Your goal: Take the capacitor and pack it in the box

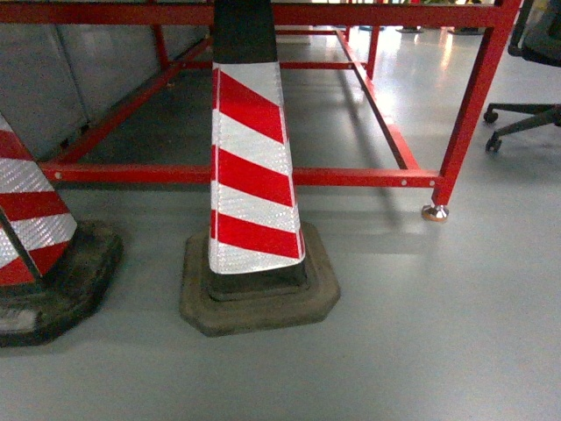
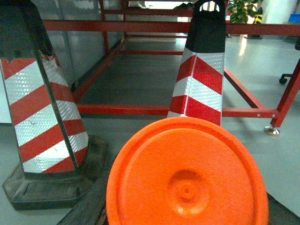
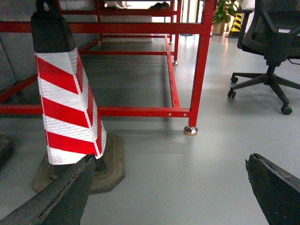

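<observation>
- Facing red-and-white striped plastic traffic cones (image 1: 254,175) and a red metal frame (image 1: 456,132); neither capacitor nor box shows.
- Right gripper (image 3: 168,187) jaws stand apart; left jaws apparently hidden behind an orange round plastic disc (image 2: 187,178).
- Approach step: next means finding the workstation.

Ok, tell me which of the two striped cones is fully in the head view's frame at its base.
The centre cone: its whole dark rubber base shows on the grey floor. The other cone is cut off by the left edge.
</observation>
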You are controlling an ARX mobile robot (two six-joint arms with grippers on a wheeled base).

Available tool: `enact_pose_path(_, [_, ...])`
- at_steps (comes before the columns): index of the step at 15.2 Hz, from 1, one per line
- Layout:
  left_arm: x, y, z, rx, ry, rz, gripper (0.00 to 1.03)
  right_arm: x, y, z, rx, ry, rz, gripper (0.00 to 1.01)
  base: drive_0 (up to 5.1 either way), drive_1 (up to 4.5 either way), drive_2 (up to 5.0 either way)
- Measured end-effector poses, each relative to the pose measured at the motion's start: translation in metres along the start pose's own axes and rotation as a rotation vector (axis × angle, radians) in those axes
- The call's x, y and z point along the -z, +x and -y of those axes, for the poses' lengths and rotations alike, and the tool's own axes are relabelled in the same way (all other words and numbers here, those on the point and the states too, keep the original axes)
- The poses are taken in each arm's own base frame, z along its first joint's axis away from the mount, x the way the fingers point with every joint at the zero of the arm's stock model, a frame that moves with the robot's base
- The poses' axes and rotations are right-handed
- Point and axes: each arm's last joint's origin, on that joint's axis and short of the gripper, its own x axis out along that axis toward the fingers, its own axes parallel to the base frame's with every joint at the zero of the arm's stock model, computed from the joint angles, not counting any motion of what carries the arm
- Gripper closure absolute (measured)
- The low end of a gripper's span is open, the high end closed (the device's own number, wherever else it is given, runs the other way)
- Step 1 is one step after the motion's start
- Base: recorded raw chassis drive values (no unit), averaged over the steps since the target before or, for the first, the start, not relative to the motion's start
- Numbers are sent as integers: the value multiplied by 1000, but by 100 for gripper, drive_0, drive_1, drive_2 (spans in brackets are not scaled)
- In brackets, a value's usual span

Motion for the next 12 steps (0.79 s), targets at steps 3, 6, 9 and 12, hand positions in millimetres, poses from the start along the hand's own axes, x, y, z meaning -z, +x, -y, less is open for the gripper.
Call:
enact_pose_path(3, [1,0,0,1,0,-6,59,0,0,0,0,0,-5,3,-4,268,-277])
enact_pose_path(6, [0,0,0,1,0,-2,59,0,0,0,-1,0,0,3,0,0,0])
enact_pose_path(9, [0,0,0,0,0,-1,59,0,0,0,0,0,0,3,0,0,0])
enact_pose_path(12, [0,0,0,0,0,-1,59,0,0,0,0,0,0,3,0,0,0])
